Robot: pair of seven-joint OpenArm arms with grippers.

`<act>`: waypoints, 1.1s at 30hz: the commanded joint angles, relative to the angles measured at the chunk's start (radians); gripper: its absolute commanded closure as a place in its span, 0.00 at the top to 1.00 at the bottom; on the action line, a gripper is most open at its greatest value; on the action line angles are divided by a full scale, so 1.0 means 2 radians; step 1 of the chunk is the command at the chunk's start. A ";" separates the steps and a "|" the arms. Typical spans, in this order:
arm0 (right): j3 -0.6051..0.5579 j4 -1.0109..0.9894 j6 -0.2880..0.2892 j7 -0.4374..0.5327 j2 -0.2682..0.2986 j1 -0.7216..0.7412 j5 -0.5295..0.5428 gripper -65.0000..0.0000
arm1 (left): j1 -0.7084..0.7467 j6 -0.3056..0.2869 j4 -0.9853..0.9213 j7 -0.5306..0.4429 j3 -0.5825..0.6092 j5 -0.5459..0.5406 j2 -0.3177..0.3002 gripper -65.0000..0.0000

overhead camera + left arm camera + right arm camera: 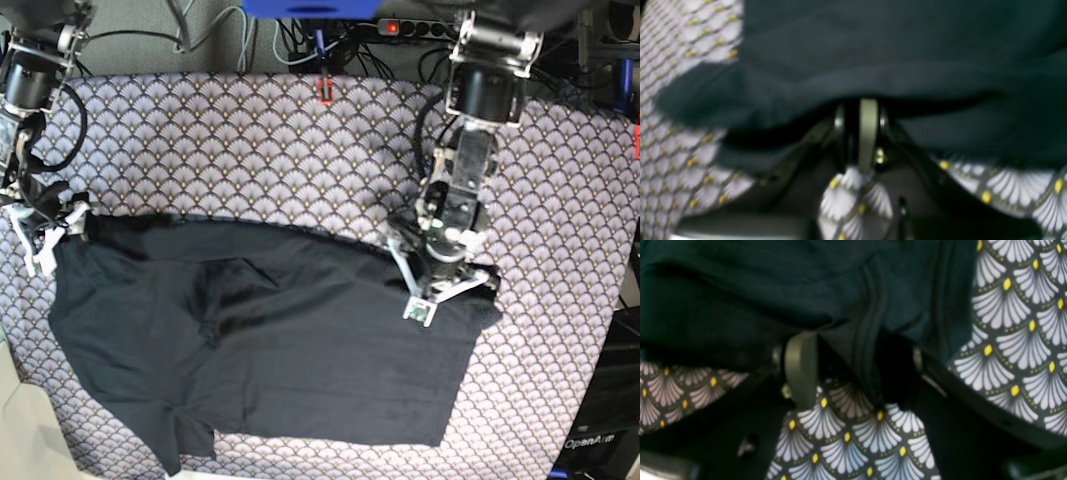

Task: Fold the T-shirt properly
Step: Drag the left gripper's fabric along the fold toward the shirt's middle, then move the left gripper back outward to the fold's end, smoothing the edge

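Only the left gripper pinches an edge of the plain black soft-fabric T-shirt [270, 340].
Left gripper [862, 110] is nearly closed, clamping a dark fold; right gripper [853, 350] stands wider, its jaws around a bunched hemmed edge. Shirt lies spread on the grey scallop-patterned cloth [250, 150], between the arms.

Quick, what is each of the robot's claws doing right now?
Left gripper: shut on the T-shirt edge.
Right gripper: jaws wide, fabric between them; whether it grips cannot be told.
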 commanded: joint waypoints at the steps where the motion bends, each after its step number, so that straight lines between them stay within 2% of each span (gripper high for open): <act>1: 0.001 0.006 0.002 0.003 0.010 0.008 0.005 0.55 | -0.015 0.007 -0.008 -0.016 0.004 0.002 0.002 0.08; 4: 0.001 0.006 0.002 0.003 0.010 0.008 0.005 0.55 | -0.039 0.007 -0.050 -0.034 0.004 0.004 0.018 0.08; 7: 0.001 0.007 0.002 0.003 0.010 0.005 0.005 0.55 | -0.059 0.008 -0.067 -0.039 -0.004 0.000 0.020 0.08; 15: 0.001 0.007 0.002 0.003 0.010 0.004 0.005 0.55 | -0.108 0.008 -0.074 -0.039 -0.064 -0.001 0.035 0.08; 21: 0.001 0.007 0.002 0.003 0.010 0.004 0.005 0.55 | -0.140 0.008 -0.102 -0.057 -0.128 -0.001 0.052 0.08; 24: 0.001 0.007 0.002 0.003 0.010 0.005 0.005 0.55 | -0.137 0.003 -0.063 -0.026 -0.154 -0.001 0.055 0.08; 27: 0.001 0.007 0.002 0.003 0.010 0.005 0.005 0.55 | -0.108 0.003 0.018 0.031 -0.159 -0.001 0.053 0.08; 29: 0.001 0.007 0.002 0.003 0.010 0.005 0.005 0.55 | -0.083 0.003 0.068 0.052 -0.160 -0.001 0.048 0.08; 33: 0.001 0.007 0.002 0.003 0.010 0.005 0.005 0.55 | -0.025 0.003 0.133 0.059 -0.168 -0.002 0.038 0.09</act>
